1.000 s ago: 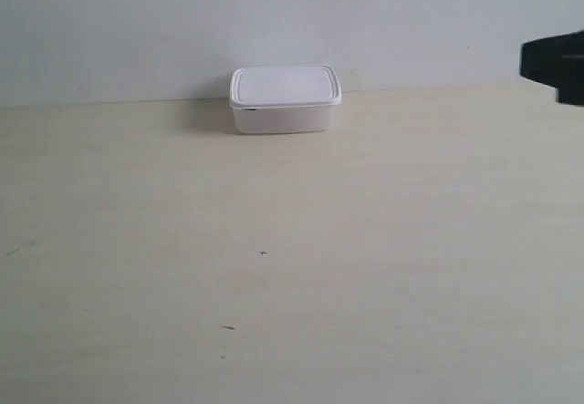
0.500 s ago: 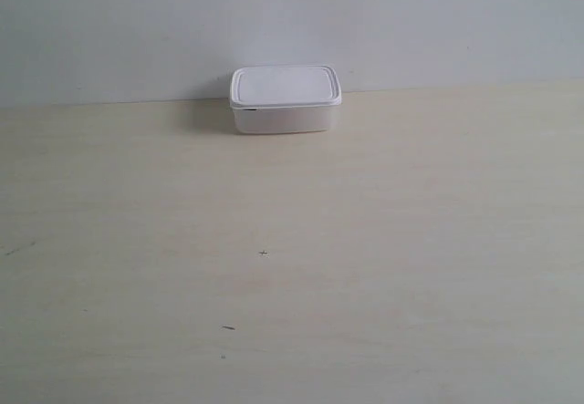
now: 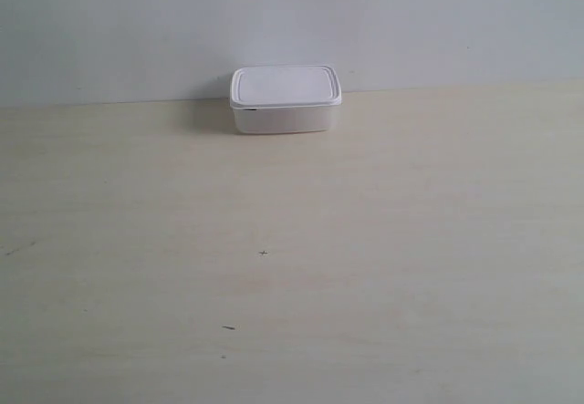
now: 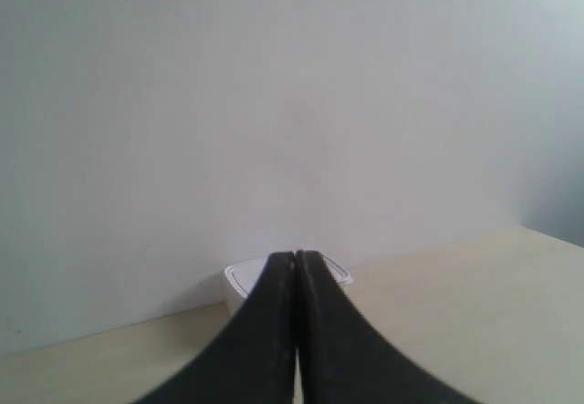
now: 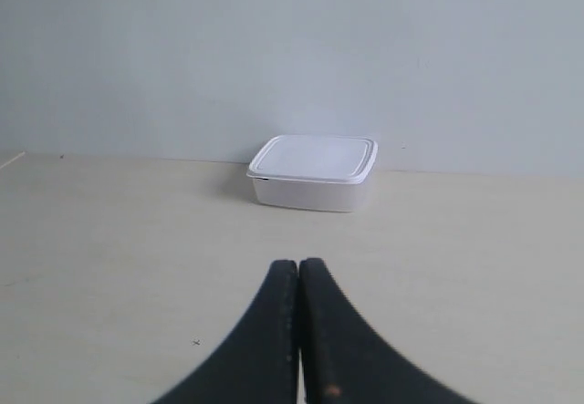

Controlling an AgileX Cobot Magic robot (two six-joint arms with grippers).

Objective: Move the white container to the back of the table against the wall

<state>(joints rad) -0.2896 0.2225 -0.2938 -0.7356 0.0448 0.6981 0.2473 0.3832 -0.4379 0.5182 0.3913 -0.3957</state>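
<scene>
The white container (image 3: 285,99) stands lidded at the back of the pale table (image 3: 365,267), right against the grey-white wall (image 3: 292,21). No arm shows in the exterior view. In the right wrist view the container (image 5: 314,172) sits well beyond my right gripper (image 5: 298,264), whose black fingers are pressed together on nothing. My left gripper (image 4: 296,256) is shut too and holds nothing. Its fingers cover most of the container (image 4: 239,279), which lies far behind them by the wall.
A few tiny dark specks (image 3: 263,253) mark the table's middle and front. The table's far edge meets the wall (image 5: 456,57) along the whole back.
A dark arm part that showed at the exterior view's right edge one second ago has left the view. The container has not moved.
</scene>
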